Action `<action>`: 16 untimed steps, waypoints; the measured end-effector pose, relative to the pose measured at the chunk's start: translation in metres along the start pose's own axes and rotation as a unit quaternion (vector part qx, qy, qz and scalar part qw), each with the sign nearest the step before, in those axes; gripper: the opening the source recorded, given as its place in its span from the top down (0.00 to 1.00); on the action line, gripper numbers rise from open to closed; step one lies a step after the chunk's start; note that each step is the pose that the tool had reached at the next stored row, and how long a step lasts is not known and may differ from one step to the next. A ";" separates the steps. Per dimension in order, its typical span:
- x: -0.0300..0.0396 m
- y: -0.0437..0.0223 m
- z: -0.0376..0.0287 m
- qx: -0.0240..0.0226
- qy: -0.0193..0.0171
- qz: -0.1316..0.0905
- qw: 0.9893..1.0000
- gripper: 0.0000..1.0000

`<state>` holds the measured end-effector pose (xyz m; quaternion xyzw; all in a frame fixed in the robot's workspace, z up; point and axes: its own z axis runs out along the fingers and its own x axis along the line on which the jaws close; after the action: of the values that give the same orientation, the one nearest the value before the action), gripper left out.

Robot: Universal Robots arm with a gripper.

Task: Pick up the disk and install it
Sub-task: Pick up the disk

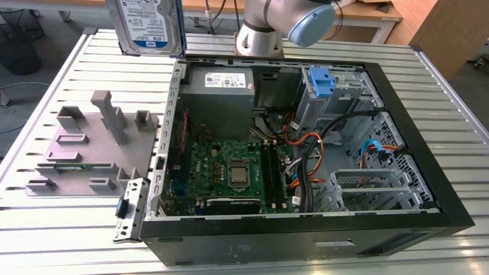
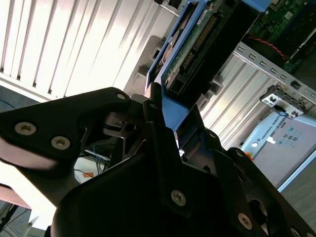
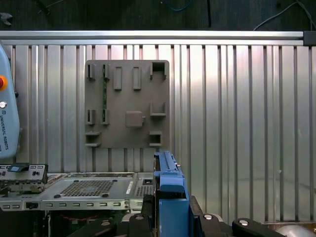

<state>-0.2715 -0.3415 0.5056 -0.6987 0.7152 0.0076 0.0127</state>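
**mk:** So, closest in first: the gripper (image 2: 173,111) is clamped on the disk (image 2: 190,45), with its black fingers (image 2: 155,118) pinching it from both sides. In the second wrist view the connector edge points back toward the wrist. Does that grip look okay to you?

**jo:** Looks decent to me. In the first wrist view the blue side rail (image 3: 168,185) stands straight up out of the fingers with no obvious tilt. I'd say the main thing is holding it that square, because plastic rails can flex and let the drive twist.

**mk:** Where's it sitting overall?

**jo:** Up in the air, touching nothing but the fingers. In the exterior view it hangs on edge, label out, above the table (image 1: 73,74). It's just past the far corner of the computer case (image 1: 306,243), on the exterior view's left of the arm (image 1: 264,28). Farther out, the grey fixture plate (image 3: 126,136) lies flat on the slats beside the case.

**mk:** And the target?

**jo:** My guess is the drive cage (image 1: 347,96) at the case's far corner, on the exterior view's right, where a bare blue bracket (image 1: 323,80) stands. Loose cables (image 1: 304,139) run near it. So carry it high and slow, and line the rails up with the cage before pushing at all. A snagged cable is the risk I'd watch.
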 end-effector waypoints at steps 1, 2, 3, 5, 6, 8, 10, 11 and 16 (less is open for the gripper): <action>0.0000 -0.0021 0.0000 0.000 0.000 0.000 1.000 0.64; 0.0000 -0.0043 0.0001 0.000 0.000 0.000 1.000 0.64; -0.0001 -0.0064 0.0001 0.000 0.000 0.000 1.000 0.64; 0.0000 -0.0110 0.0001 0.000 0.000 0.000 1.000 0.64; 0.0000 -0.0134 0.0001 0.000 0.000 0.000 1.000 0.64; 0.0000 -0.0179 0.0002 0.000 0.000 0.000 1.000 0.64; -0.0001 -0.0226 0.0002 0.000 0.000 0.000 1.000 0.64; -0.0001 -0.0251 0.0002 0.000 0.000 0.000 1.000 0.64; -0.0002 -0.0380 0.0003 0.000 0.000 0.000 1.000 0.64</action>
<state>-0.2335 -0.3422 0.5055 -0.6987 0.7153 0.0080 0.0124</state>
